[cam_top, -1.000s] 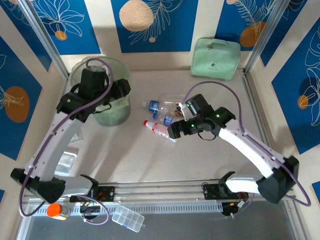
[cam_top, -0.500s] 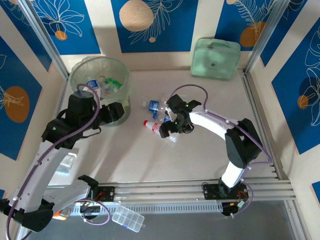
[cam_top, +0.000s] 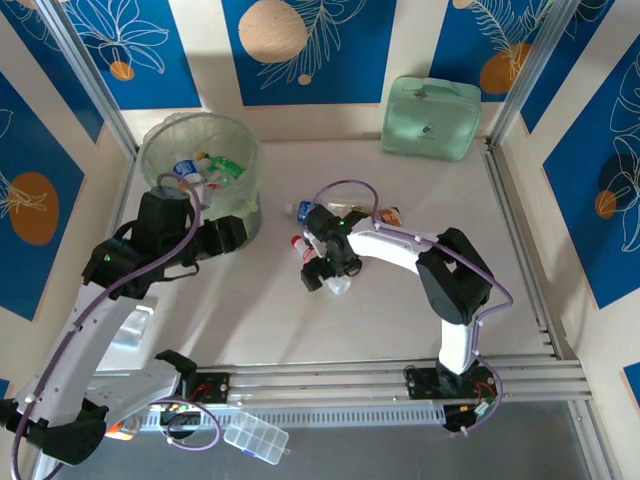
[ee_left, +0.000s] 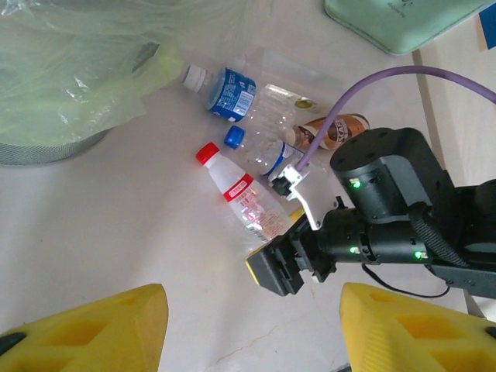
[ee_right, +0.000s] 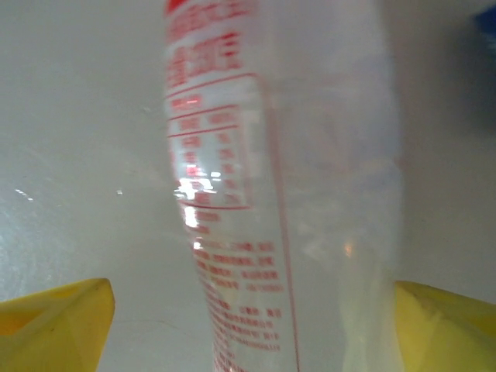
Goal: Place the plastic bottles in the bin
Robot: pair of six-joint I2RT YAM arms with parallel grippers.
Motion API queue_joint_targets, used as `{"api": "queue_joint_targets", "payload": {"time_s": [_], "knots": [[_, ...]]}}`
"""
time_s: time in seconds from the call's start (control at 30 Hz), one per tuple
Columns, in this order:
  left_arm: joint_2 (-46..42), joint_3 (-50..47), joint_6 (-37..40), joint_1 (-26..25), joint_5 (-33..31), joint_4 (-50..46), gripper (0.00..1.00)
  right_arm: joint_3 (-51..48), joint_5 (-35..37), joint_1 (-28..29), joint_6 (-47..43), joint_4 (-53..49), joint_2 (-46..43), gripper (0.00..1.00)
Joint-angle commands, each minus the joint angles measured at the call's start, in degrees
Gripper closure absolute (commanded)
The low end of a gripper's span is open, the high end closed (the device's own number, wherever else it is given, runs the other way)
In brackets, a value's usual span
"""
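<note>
This looks like a robot test cell in a lab. A pale worktop (cam_top: pixel 250 320) is closed on three sides by blue panels (cam_top: pixel 320 60) printed with pale leaves and held by aluminium posts (cam_top: pixel 85 80). The left arm (cam_top: pixel 85 320) and the right arm (cam_top: pixel 395 243) are bolted to a metal rail (cam_top: pixel 320 380) at its near edge.

No wording can be read outright. The red-capped bottle (ee_right: pixel 263 194) wears a white label in red print: a bold heading, a ruled table, then fine lines, all blurred in the right wrist view. The blue-labelled bottle (ee_left: pixel 231 91) carries white lettering too small to make out. The brown-labelled bottle (ee_left: pixel 339 130) shows pale script that is likewise illegible. The mint-green case (ee_left: pixel 395 19) has dark lettering cut off by the frame edge — from above, a small dark logo with tiny words beneath, unreadable.
</note>
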Motion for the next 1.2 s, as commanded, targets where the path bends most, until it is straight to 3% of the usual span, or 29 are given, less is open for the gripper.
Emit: {"api": "queue_joint_targets", "payload": {"time_s": [0.0,0.5,0.67,0.8,1.03,1.17], "knots": [[-1.0,0.9,0.9,-0.2,-1.3,-2.1,0.4,1.0,-0.1,1.2,0.2,0.8,1.7,0.12],[-1.7,1.0,0.2,-0.1,-2.7,-3.3,0.39,-4.1,-2.0,4.4,0.8,3.8,-1.6,0.5],[-1.5,0.3,-0.5,-0.2,-2.3,-1.1,0.39,-6.7,-3.5,5.5,2.0,4.3,-7.6,0.52],[-0.9,-0.6,-0.8,-0.1,1.8,4.3,0.35,-8.3,-4.7,5.5,3.7,5.0,-15.3,0.51],[1.9,-6.4,-6.4,-0.3,14.8,22.1,0.22,-10.4,-12.5,3.7,4.6,10.0,-29.9,0.5],[3.8,-9.5,-9.3,-1.0,18.5,32.4,0.15,-9.2,-16.7,1.2,6.4,11.6,-35.1,0.5]]}}
